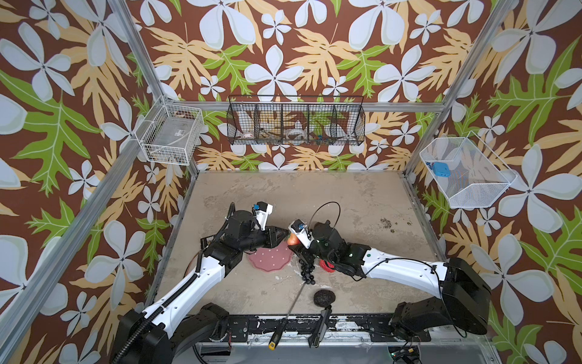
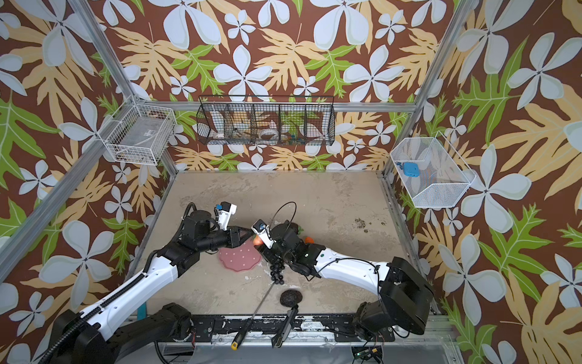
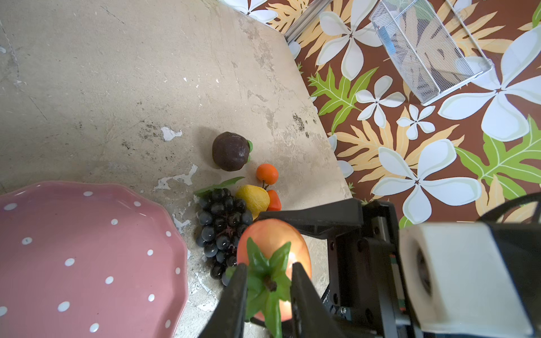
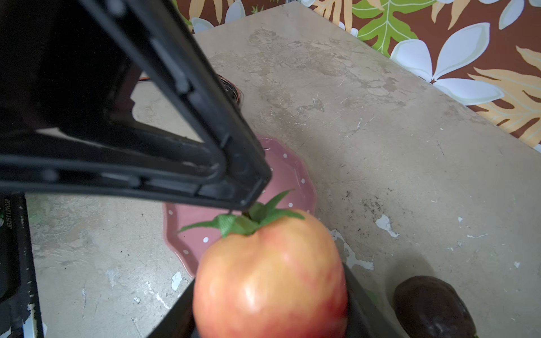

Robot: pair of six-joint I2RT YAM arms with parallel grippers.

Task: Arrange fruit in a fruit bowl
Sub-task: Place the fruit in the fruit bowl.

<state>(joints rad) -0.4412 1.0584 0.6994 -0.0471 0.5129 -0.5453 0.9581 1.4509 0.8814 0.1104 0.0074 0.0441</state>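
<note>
Fruit bowl (image 1: 267,258) is set on a worn beige tabletop (image 1: 346,201) walled with floral paper. At its far-right rim an apple (image 3: 273,243) is pinched by the right claw (image 1: 294,244); the left claw (image 3: 269,266) straddles its leaves, grip not discernible. Lemon (image 3: 253,199): left wrist view only.

The dish (image 1: 271,258) lies open from above; grapes (image 1: 307,272) and a held apple (image 1: 293,240) crowd one side. The far table (image 1: 315,195) is open.
</note>
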